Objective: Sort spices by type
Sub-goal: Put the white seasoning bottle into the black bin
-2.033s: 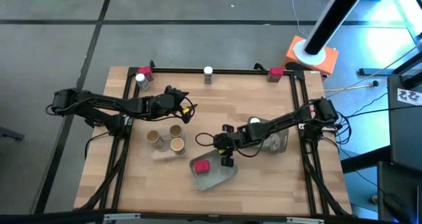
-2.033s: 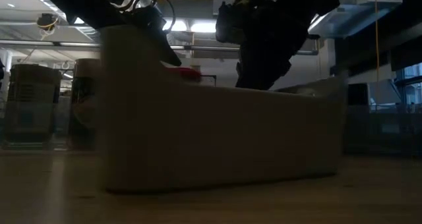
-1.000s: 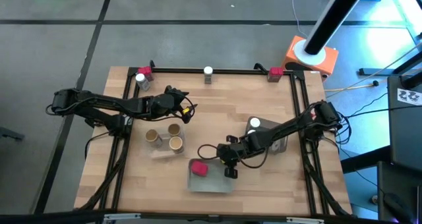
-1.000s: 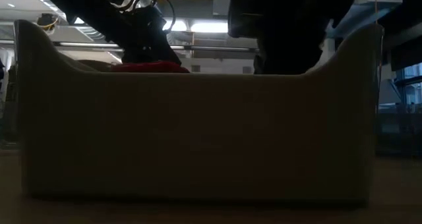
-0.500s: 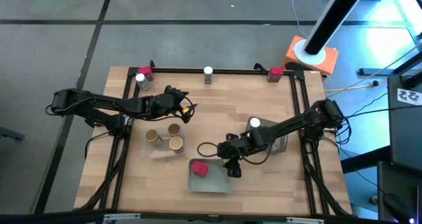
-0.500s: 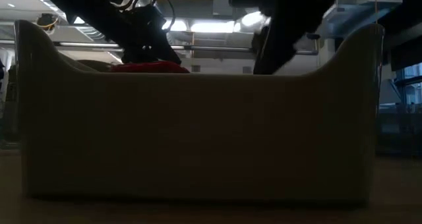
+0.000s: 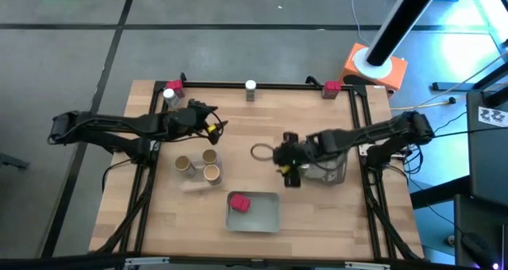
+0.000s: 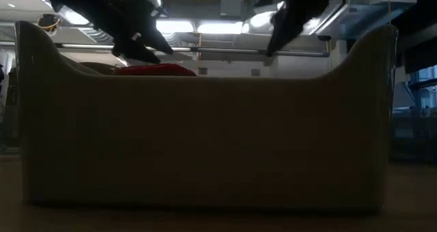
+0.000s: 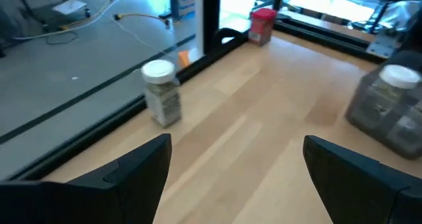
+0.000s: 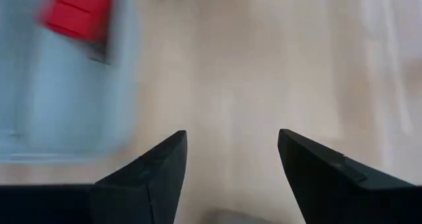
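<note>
In the low view the near wall of a shallow tray (image 8: 205, 143) fills almost the whole picture and hides the table behind it; only the top of a red packet (image 8: 153, 69) shows above its rim, and both arms are cut off by the upper edge. In the right wrist view the red packet (image 10: 78, 12) and the tray (image 10: 39, 112) are blurred and cut by the edge. In the left wrist view a clear jar (image 9: 390, 105) runs off the picture.
</note>
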`<move>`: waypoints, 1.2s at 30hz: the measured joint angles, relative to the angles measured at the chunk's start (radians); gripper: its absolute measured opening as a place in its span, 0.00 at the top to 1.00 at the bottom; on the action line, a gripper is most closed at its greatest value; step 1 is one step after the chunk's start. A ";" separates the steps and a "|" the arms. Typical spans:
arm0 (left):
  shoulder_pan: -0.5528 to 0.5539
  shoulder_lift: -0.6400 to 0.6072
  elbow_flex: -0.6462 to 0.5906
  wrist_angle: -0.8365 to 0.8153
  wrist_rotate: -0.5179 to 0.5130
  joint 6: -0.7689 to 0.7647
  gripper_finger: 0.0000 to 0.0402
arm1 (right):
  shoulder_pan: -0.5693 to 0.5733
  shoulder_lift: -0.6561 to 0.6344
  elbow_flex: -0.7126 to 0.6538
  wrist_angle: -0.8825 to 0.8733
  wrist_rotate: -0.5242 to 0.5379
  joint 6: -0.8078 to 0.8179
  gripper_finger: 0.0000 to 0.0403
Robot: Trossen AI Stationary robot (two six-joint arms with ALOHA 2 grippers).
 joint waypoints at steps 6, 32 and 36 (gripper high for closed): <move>0.058 -0.045 0.000 -0.058 -0.001 0.013 0.19 | -0.151 -0.066 -0.180 0.122 -0.010 -0.076 0.41; 0.089 -0.009 -0.001 -0.042 -0.011 -0.094 0.19 | -0.429 -0.093 -0.377 0.789 -0.073 -0.549 0.41; 0.105 0.027 -0.001 0.003 -0.010 -0.070 0.19 | -0.470 -0.062 -0.377 0.849 -0.089 -0.587 0.41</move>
